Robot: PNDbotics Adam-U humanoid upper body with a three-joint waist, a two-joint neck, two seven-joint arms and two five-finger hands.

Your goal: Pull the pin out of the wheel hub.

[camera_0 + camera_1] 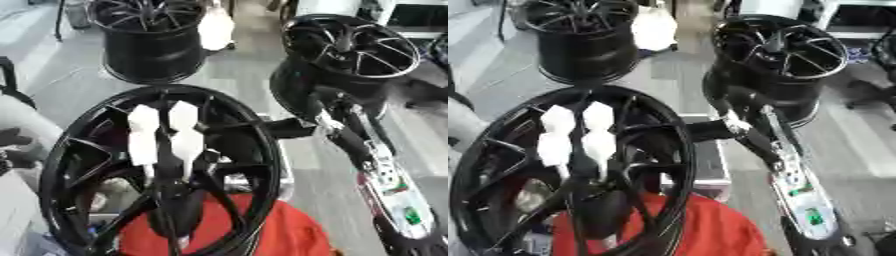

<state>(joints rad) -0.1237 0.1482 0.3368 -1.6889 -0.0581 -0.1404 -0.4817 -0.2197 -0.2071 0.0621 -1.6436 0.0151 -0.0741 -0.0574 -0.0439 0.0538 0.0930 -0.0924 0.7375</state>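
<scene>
- Right hand [732, 122]: at the end of the robot's right arm, which comes in from the lower right; it sits at the right rim of the near wheel. Whether its fingers are apart or curled cannot be told. The left hand shows in no view.
- Large black spoked alloy wheel hub [79, 150]: nearest, tilted toward the camera and filling the lower left.
- Four white blocky pin-like pieces [166, 137]: two by two at the hub's centre; probably the pin to be pulled, though their exact form is unclear.
- Step in hand, as judged: the hand is well apart from the white pieces, so it should travel left across the spokes, close around one piece, and draw along its axis rather than sideways.
- Red cloth [280, 235]: beneath the wheel's near edge.
- Two further black wheels: far left [149, 45] and far right [350, 55], standing on a grey floor [236, 75].
</scene>
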